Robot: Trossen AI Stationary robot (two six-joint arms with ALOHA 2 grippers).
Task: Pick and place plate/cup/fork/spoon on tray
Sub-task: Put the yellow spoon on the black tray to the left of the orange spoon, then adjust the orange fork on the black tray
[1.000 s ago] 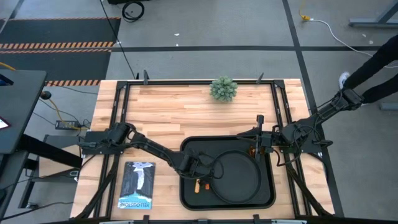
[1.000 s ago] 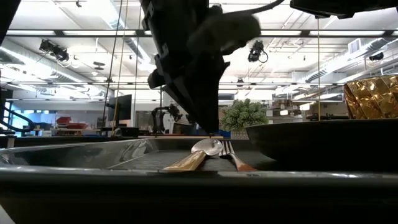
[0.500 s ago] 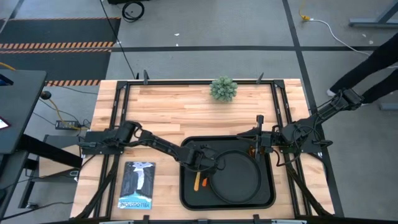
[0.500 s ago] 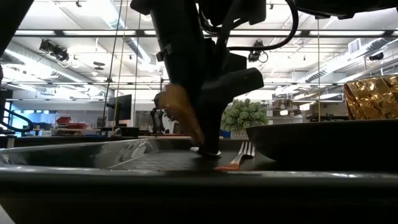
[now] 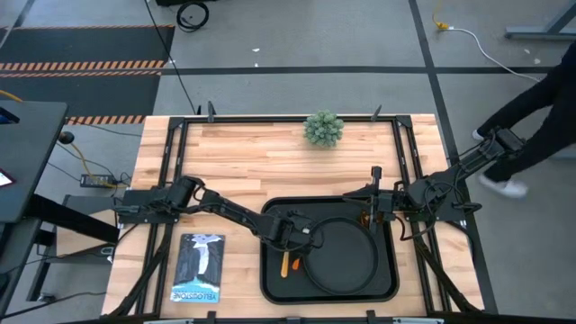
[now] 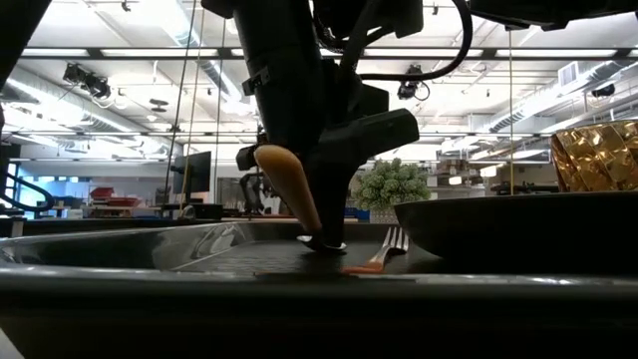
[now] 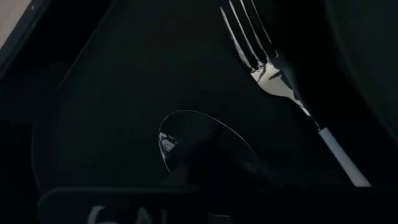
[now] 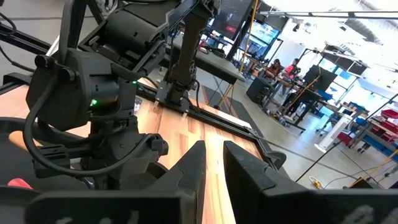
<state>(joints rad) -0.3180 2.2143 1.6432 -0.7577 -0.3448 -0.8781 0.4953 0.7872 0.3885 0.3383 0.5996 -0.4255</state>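
The black tray (image 5: 270,279) lies at the table's near middle. The round black plate (image 5: 342,254) sits in its right half and shows in the low view (image 6: 518,224). The amber cup (image 5: 364,219) stands at the tray's far right and shows in the low view (image 6: 596,155). The fork (image 5: 286,264) lies flat on the tray left of the plate, also in the low view (image 6: 384,251). My left gripper (image 5: 293,232) is shut on the spoon (image 6: 291,189). My right gripper (image 8: 214,149) hovers by the cup with a narrow gap between its fingers. My left gripper comes down from above onto the spoon; its own body hides where the fingers meet it. The spoon stands steeply tilted. Its silver bowl (image 7: 199,146) rests on the tray floor, and its yellow-orange handle (image 6: 284,175) slants up toward the tray's left.
A small green potted plant (image 5: 323,128) stands at the table's far middle. A booklet (image 5: 198,267) lies left of the tray. A person's legs (image 5: 540,99) show beyond the table's right edge.
My left gripper has moved a little toward the table's far edge over the tray. The spoon, which lay flat beside the fork, has tipped up steeply: its handle has risen while its bowl has stayed on the tray floor. The fork stays flat.
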